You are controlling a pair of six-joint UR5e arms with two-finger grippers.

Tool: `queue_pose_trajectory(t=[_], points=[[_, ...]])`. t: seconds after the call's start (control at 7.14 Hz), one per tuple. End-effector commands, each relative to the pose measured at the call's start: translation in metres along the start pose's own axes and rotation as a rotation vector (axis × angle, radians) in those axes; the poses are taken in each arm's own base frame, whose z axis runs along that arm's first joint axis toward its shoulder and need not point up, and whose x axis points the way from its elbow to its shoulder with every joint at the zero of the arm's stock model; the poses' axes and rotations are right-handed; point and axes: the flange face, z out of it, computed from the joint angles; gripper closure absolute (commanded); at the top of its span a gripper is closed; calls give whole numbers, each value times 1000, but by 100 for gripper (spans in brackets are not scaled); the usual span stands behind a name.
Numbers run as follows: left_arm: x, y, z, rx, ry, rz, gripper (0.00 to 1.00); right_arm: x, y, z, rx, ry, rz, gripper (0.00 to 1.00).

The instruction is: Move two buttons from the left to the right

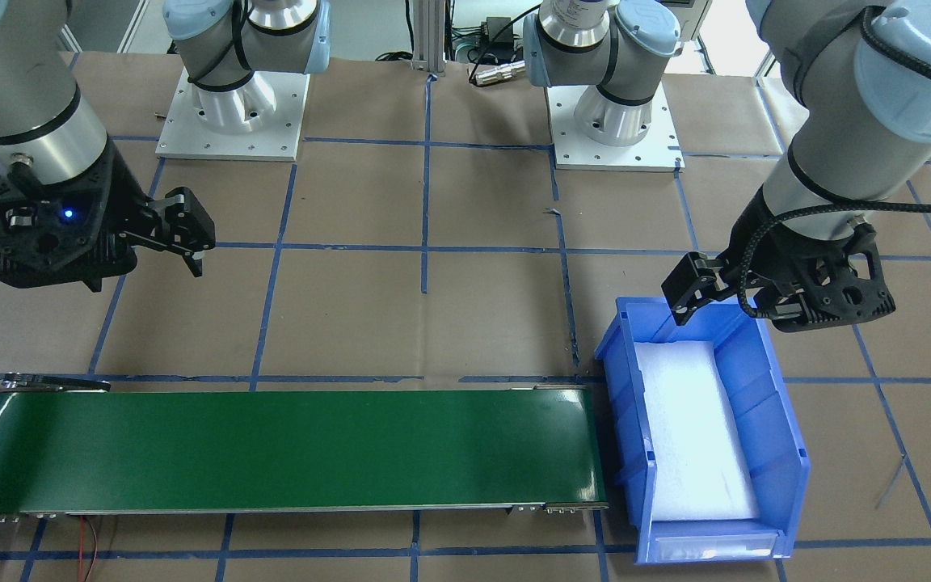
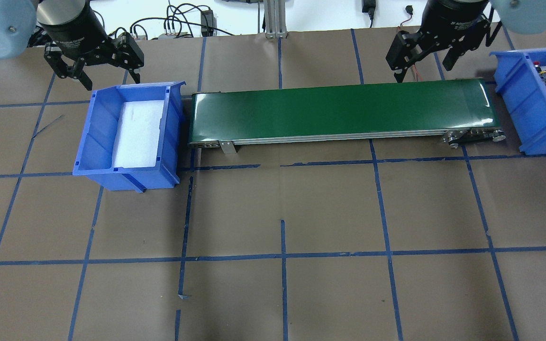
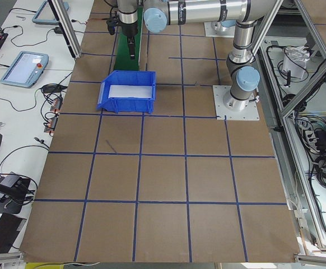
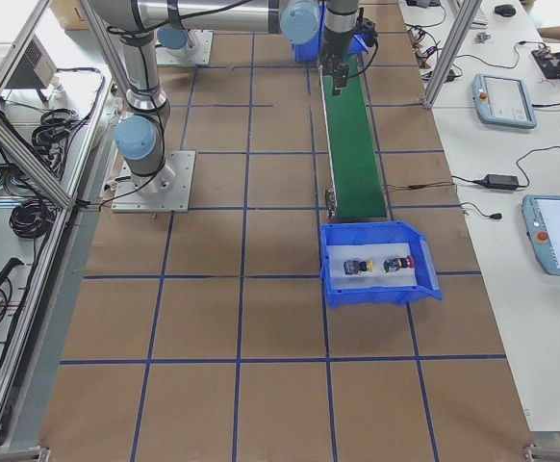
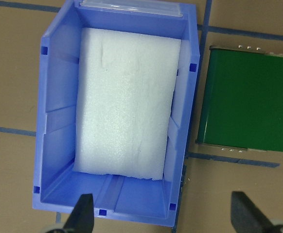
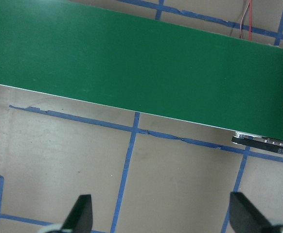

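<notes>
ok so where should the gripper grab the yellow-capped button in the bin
Probably its blocky body, from straight above: the yellow-capped button sits low inside the blue bin, whose walls block side approaches, and the round cap offers no flat faces.

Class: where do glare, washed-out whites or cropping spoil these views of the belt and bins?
Front-facing view: glare streaks one end of the green belt, and the white foam looks washed out. Overhead view: the right-hand bin is cut by the frame edge.
</notes>
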Motion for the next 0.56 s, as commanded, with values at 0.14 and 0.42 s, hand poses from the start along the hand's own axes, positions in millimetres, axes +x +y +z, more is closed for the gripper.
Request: queue_pose_trajectory(t=[0.14, 0.42], points=[[2, 9, -3, -7, 5, 3, 0, -13, 15, -20, 28, -3, 118, 0], [-12, 9, 5, -75, -8, -16, 0, -14, 18, -21, 27, -11, 137, 0]])
